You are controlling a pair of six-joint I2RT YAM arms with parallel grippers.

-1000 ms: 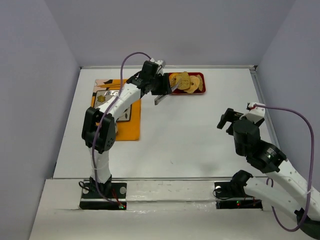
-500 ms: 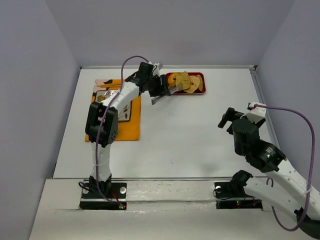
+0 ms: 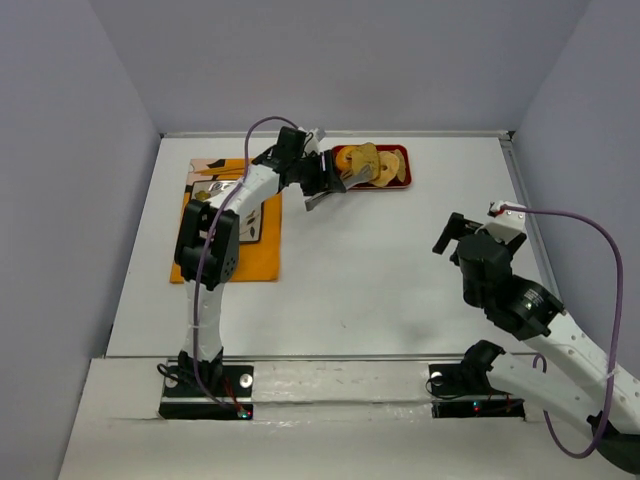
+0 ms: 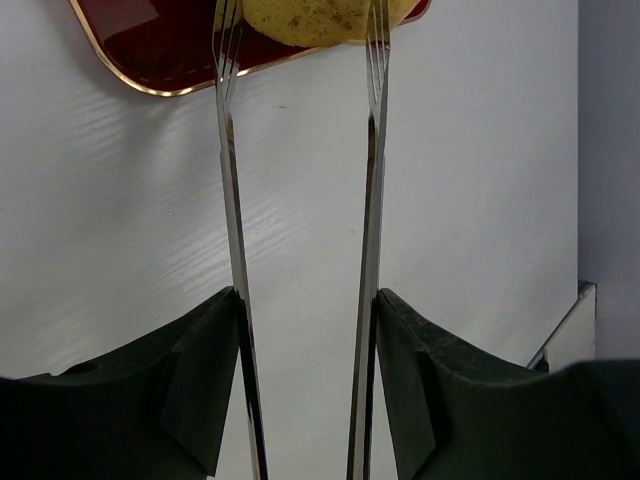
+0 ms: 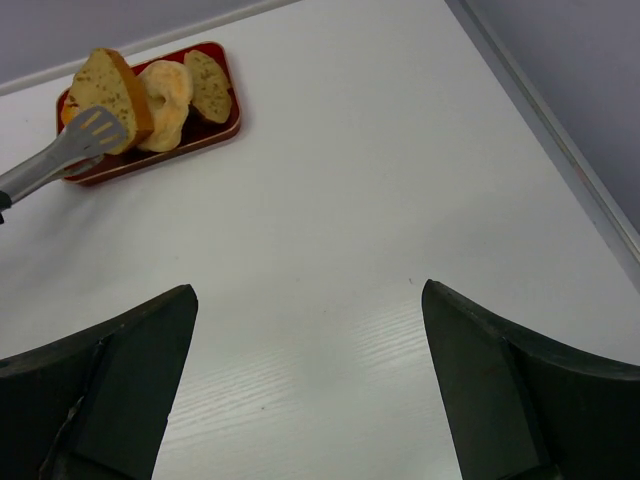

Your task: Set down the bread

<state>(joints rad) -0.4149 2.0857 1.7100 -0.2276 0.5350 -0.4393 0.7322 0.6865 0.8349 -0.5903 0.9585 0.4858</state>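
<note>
At the far left you had a flat orange mat (image 3: 250, 258) on the white surface (image 5: 350, 230), which showed a faint wood grain. A leaf-patterned tray (image 3: 212, 168) lay on the mat, its markings too small to read.

Your left arm reached from there toward the red tray. The left gripper (image 4: 300, 35) carried jaws of two long, thin, polished metal blades with slotted, fork-like tips. They stood fairly narrow and were not yet closed on the bread (image 5: 108, 78) from either side.

The bread was a flat golden-tan slice with a rough, speckled face and a darker browned edge. It stood tilted on edge over the left end of the tray (image 5: 170, 152). From the right wrist view one slotted blade tip stood in front of its near face.

The tray was a glossy dark-red rectangle with rounded corners and a thin gold-coloured rim. It sat at the far edge of the surface.

Just right of the bread, touching it, was a pale ring (image 5: 168, 88) with a hole. Beyond the ring a smaller browned slice (image 5: 210, 85) leaned at the tray's right end.

Well to the right, your right gripper (image 5: 308, 300) hung above bare surface. Its dark matte jaws were spread wide and held nothing. No writing could be read anywhere.
</note>
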